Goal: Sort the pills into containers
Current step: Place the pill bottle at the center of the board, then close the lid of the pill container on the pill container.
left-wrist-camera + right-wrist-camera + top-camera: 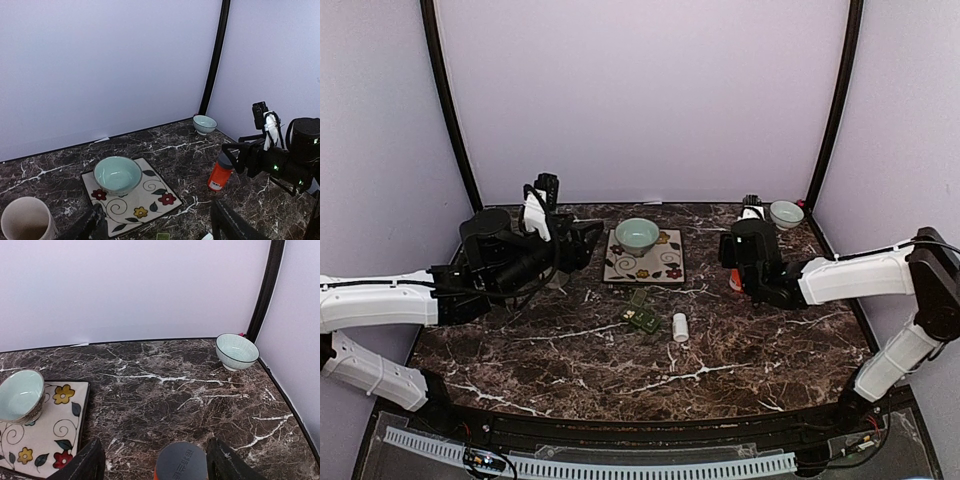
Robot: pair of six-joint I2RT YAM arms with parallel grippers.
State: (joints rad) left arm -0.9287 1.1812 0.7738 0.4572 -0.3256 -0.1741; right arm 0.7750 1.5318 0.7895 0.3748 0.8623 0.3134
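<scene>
Pill box of dark green plastic [640,318], a short strip of square compartments, lay on the dark veined marble tabletop [750,350] at the centre of the overhead frame. It sat just below the floral ceramic tile [668,265] and just left of a small white cylindrical cap [680,326]. Whether its lids were up, and whether any pills lay in it, was too small to tell. On the tile stood a pale green ceramic bowl [636,236].

Right of centre, an orange plastic bottle with a grey top [220,172] stood upright between the fingers of the right gripper [154,441]. That claw was wide and not clamped on the bottle, with a clear gap on one side. The left gripper [155,206], likewise wide and empty, was left of the tile in the overhead frame, well apart from the box. A cream ceramic mug [27,220] occupied the lower left of its wrist frame.

Judged risk: a finger closing off-centre could brush the bottle and tip it, scattering any contents across the patterned stone, where small pills would be hard to find. The light box might also skid if pressed at one end.
</scene>
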